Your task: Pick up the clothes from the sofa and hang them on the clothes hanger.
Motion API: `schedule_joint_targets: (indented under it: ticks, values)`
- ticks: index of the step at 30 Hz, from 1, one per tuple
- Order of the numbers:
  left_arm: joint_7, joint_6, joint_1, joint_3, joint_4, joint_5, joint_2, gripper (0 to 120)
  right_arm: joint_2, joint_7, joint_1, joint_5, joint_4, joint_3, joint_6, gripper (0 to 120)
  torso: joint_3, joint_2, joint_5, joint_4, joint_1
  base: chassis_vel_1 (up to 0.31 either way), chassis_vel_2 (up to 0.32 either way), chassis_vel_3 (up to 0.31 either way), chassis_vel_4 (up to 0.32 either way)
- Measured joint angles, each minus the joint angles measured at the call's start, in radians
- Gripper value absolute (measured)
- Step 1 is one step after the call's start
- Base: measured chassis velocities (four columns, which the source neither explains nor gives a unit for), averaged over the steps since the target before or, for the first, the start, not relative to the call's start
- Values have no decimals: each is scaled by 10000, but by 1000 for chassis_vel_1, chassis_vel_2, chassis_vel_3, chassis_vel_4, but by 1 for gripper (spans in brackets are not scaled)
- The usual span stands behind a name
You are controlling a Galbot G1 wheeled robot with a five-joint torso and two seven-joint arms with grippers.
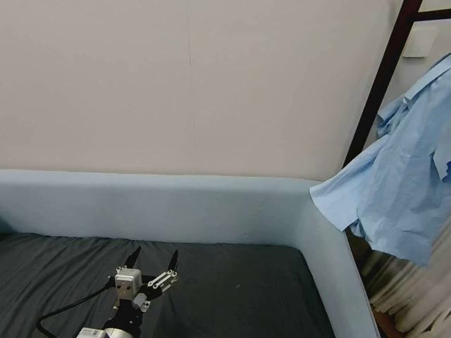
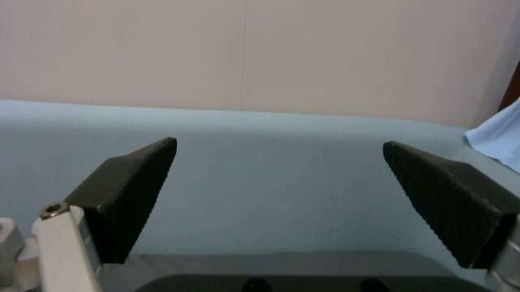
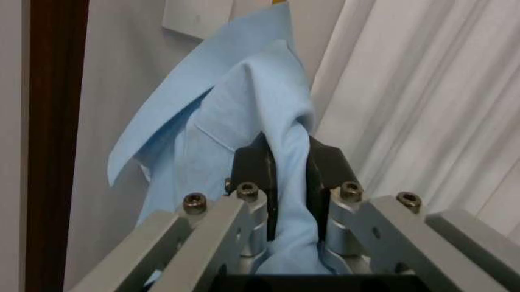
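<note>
Shirt, light blue, is pinched tight in the right end effector. Down low, the left end effector hovers over the sofa seat, fingers wide apart. Farther off, the shirt hangs beside the dark hanger pole. Best to lift it well over the hanger before letting go. No words to read.

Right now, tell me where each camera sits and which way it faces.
Head view: on the robot's head, looking forward and down at the sofa and blue shirt; the open left gripper shows.
Left wrist view: behind the left gripper's open fingers, facing the sofa backrest.
Right wrist view: behind the right gripper, shut on the blue shirt, beside the dark pole.
Head and right wrist views share shirt and pole.
</note>
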Motion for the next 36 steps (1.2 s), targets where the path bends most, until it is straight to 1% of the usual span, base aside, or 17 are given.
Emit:
schedule_joint_targets:
  ticks: [6,9,19,28,36]
  values:
    - [6,-52,69,-1,37,54,-66,100,-12,-190,266,-343,95,-27,59,8,-1,0,-1,0,0,0,0,0,0]
    - [7,-60,56,21,48,63,-68,100,-160,-286,395,-483,239,-128,92,8,-2,1,-3,0,-1,0,0,0,0]
    - [15,-69,58,105,57,133,-135,100,-819,-393,-427,-718,1500,373,11,8,-2,1,1,-3,-1,0,0,0,0]
    - [16,-117,134,24,1,135,-141,100,-985,-391,-629,-760,2155,443,-183,8,-2,0,-1,-1,-1,0,0,0,0]
    - [15,-122,104,27,9,135,-171,100,-937,-383,-693,-795,2353,379,-261,8,-2,1,-2,-1,-1,0,0,0,0]
